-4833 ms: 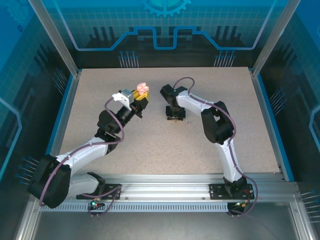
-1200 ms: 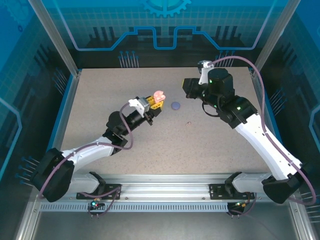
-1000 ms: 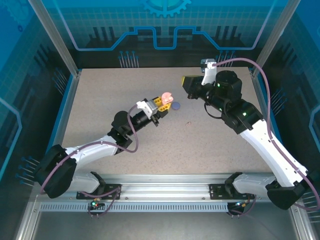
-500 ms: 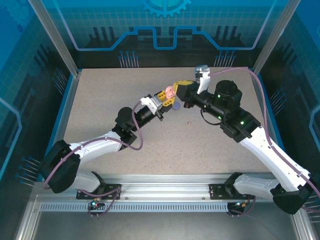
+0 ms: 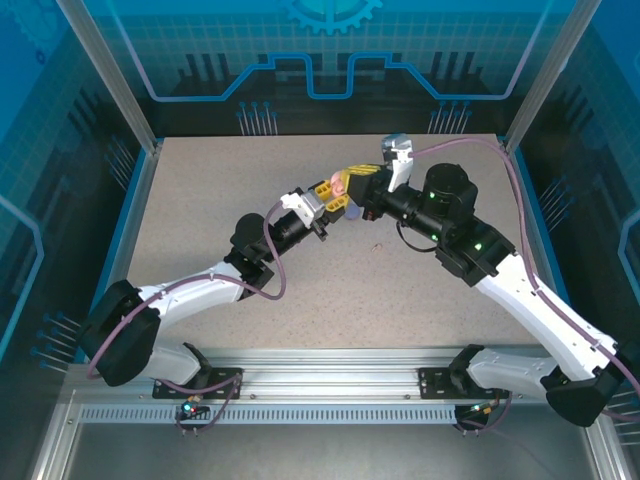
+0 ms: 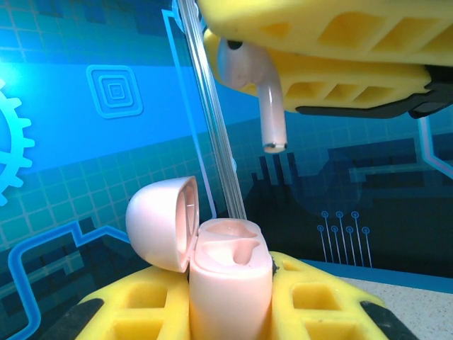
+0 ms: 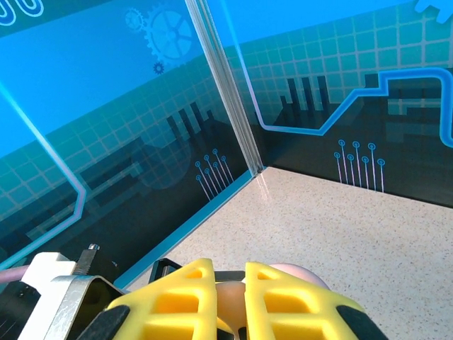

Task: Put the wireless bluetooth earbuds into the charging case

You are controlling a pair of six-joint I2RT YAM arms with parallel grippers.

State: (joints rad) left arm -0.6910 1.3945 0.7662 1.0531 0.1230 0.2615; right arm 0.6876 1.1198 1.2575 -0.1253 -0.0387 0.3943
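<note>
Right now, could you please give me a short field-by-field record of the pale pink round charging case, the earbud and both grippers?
Left gripper: shut on the pale pink round plastic charging case, held upright off the table
Case lid: hinged open, inner recess showing
Right gripper: shut on a pale pinkish-beige stemmed earbud, stem pointing down
Earbud versus case: above the opening, a gap between them, not yet inserted

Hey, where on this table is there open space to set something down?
Free: table's far-left corner beside the left arm; the near middle between both arms. Crowded: far centre, where left gripper with charging case meets right gripper with earbud.
</note>
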